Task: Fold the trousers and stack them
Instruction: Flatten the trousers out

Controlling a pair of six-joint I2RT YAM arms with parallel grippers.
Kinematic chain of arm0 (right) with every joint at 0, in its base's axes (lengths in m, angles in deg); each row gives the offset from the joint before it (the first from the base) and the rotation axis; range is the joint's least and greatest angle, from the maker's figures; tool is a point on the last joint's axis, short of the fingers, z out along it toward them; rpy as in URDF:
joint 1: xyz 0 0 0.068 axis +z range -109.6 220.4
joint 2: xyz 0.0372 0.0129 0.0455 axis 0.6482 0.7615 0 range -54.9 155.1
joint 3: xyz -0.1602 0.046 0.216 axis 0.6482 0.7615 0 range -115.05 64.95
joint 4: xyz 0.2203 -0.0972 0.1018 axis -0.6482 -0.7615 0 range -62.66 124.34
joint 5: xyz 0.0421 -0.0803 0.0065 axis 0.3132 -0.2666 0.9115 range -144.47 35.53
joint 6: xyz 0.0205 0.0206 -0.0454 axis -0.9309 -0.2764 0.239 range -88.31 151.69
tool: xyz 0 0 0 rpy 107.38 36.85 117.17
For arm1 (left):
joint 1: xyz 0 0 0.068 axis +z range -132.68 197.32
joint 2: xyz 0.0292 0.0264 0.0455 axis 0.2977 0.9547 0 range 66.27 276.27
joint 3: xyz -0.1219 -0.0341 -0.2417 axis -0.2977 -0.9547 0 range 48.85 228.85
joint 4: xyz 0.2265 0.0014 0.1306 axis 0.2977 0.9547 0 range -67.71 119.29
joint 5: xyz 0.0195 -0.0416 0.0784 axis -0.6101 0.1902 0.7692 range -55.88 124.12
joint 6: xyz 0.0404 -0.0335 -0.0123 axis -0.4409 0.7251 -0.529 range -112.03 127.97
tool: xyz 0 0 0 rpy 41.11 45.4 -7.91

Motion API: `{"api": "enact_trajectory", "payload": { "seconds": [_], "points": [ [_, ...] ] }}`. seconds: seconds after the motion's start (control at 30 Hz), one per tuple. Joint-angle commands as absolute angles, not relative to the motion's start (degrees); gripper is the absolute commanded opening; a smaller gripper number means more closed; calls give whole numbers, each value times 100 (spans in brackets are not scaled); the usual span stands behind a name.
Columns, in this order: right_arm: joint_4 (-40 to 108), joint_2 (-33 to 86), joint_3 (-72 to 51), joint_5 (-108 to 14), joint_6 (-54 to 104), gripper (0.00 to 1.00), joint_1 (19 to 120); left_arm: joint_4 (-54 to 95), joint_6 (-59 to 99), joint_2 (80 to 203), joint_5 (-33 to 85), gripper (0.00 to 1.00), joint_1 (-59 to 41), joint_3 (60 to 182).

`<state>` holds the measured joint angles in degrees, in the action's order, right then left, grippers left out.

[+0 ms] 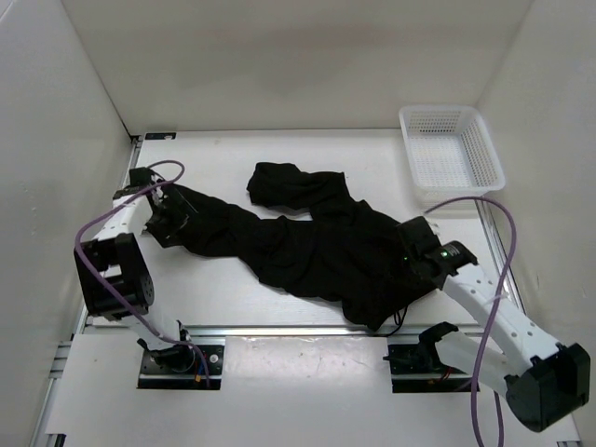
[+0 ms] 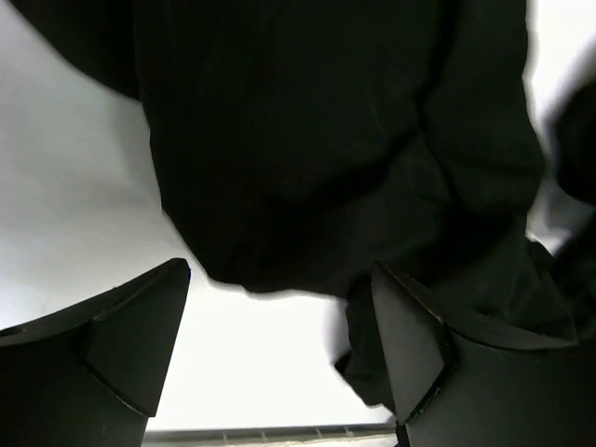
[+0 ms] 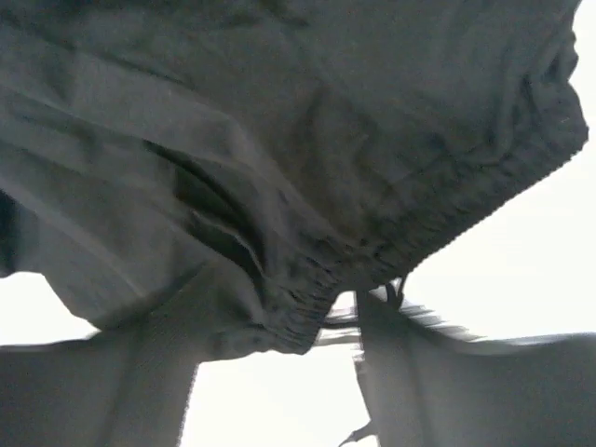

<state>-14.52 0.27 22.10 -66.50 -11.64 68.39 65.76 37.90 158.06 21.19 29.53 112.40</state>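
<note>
The black trousers (image 1: 317, 247) lie spread and wrinkled across the table. One leg runs to the left, the other bunches toward the back (image 1: 284, 183). My left gripper (image 1: 166, 220) sits at the end of the left leg. In the left wrist view it (image 2: 279, 349) is open, with the leg hem (image 2: 326, 168) just beyond the fingertips and cloth touching the right finger (image 2: 410, 345). My right gripper (image 1: 421, 253) is at the waist end on the right. In the right wrist view it (image 3: 277, 391) is open, with the elastic waistband (image 3: 307, 307) hanging over the gap.
A white plastic mesh basket (image 1: 452, 149) stands at the back right corner. White walls enclose the table on the left, back and right. A metal rail (image 1: 298, 332) runs along the near edge by the arm bases.
</note>
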Motion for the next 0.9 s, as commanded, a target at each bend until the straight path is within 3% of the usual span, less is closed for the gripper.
{"api": "enact_trajectory", "payload": {
  "seconds": [0.0,0.07,0.13,0.17,0.2,0.23,0.4,0.5,0.63,0.67,0.7,0.87],
  "points": [
    [-1382,-340,2127,-6530,-1437,71,6677,6106,3952,16205,2023,90,2892,11213],
    [-1382,-278,2198,-6117,-1357,94,6922,6036,4031,16426,2084,84,2892,11274],
    [-1382,-217,2477,-6115,-1541,99,7447,6035,4101,16804,2085,65,2892,11484],
    [-1322,-165,2557,-6115,-1785,99,7616,6035,4102,16918,2085,35,2892,11546],
    [-1147,-103,2628,-6063,-1892,99,7757,6035,4102,17085,2024,17,2892,11608],
    [-1006,89,2750,-5949,-1945,99,7993,6035,4102,17139,1971,10,2892,11669],
    [-461,644,2962,-5948,-2419,88,8136,6131,4102,16745,2031,10,2892,12152],
    [66,890,3146,-5887,-2420,71,8022,6544,4050,16218,2383,10,2945,12809],
    [262,1514,2884,-6026,-2053,35,7654,7229,4049,15848,2656,10,2945,13953],
    [209,1584,2753,-6175,-1938,8,7548,7335,4049,15699,2717,10,2945,14146],
    [139,1585,2482,-6298,-1815,0,7225,7423,4049,15619,2796,10,2945,14314],
    [-230,1497,1794,-6492,-919,0,6580,7722,4102,15110,3087,10,3067,14799]
  ]
}}
